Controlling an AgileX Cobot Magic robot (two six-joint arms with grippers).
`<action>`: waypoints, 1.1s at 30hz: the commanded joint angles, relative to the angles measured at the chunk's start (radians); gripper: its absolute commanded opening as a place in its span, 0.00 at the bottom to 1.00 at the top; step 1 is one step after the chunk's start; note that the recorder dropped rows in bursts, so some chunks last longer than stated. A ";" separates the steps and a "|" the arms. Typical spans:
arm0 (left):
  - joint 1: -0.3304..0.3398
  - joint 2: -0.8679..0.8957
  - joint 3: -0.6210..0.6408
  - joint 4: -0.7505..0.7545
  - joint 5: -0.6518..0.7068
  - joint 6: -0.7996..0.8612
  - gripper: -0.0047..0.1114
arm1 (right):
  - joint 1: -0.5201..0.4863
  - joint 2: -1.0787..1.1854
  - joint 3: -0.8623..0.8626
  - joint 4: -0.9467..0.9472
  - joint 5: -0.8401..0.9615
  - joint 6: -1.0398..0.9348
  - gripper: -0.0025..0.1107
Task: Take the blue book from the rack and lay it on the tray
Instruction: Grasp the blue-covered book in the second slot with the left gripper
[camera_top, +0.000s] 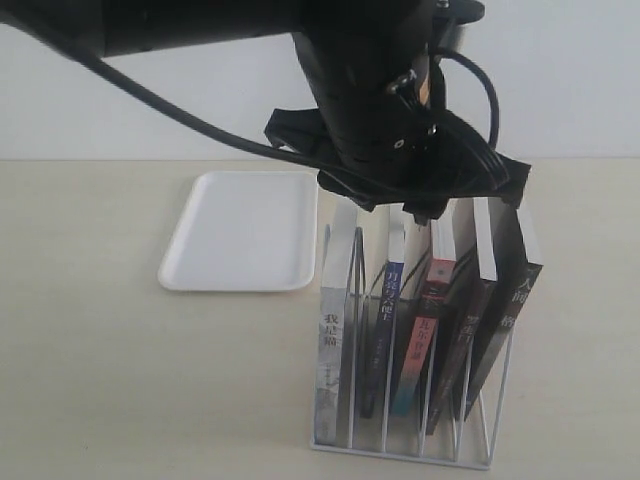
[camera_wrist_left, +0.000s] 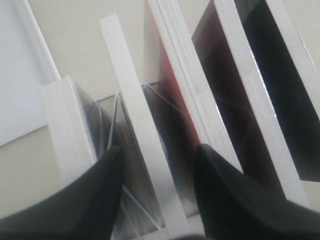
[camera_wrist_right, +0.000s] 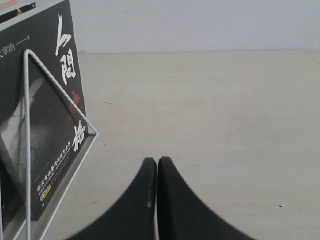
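Note:
The blue book (camera_top: 388, 300) stands second from the left in the white wire rack (camera_top: 400, 452), its dark-blue spine facing the exterior view. My left gripper (camera_top: 402, 205) hangs just above the rack, over this book. In the left wrist view the left gripper (camera_wrist_left: 159, 148) is open, one black finger (camera_wrist_left: 97, 192) on each side of the thin book's white page edge (camera_wrist_left: 131, 112); gaps show on both sides. The white tray (camera_top: 240, 230) lies flat to the left behind the rack, and its corner (camera_wrist_left: 15, 75) shows in the left wrist view. My right gripper (camera_wrist_right: 157, 162) is shut on nothing above bare table.
A thick grey-white book (camera_top: 335, 335) fills the leftmost slot, a red-and-teal-spined book (camera_top: 425, 335) stands right of the blue one, and two black books (camera_top: 490, 310) lean at the right end. The outermost black cover (camera_wrist_right: 55, 100) and rack wire (camera_wrist_right: 56, 86) sit near my right gripper.

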 joint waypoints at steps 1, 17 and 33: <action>-0.003 0.002 -0.003 0.009 0.006 0.004 0.41 | -0.007 -0.005 -0.001 -0.001 -0.009 0.000 0.02; -0.003 0.002 -0.003 -0.003 0.034 0.002 0.41 | -0.007 -0.005 -0.001 -0.001 -0.009 0.000 0.02; -0.003 0.031 -0.003 -0.005 -0.009 -0.032 0.34 | -0.007 -0.005 -0.001 -0.001 -0.009 0.000 0.02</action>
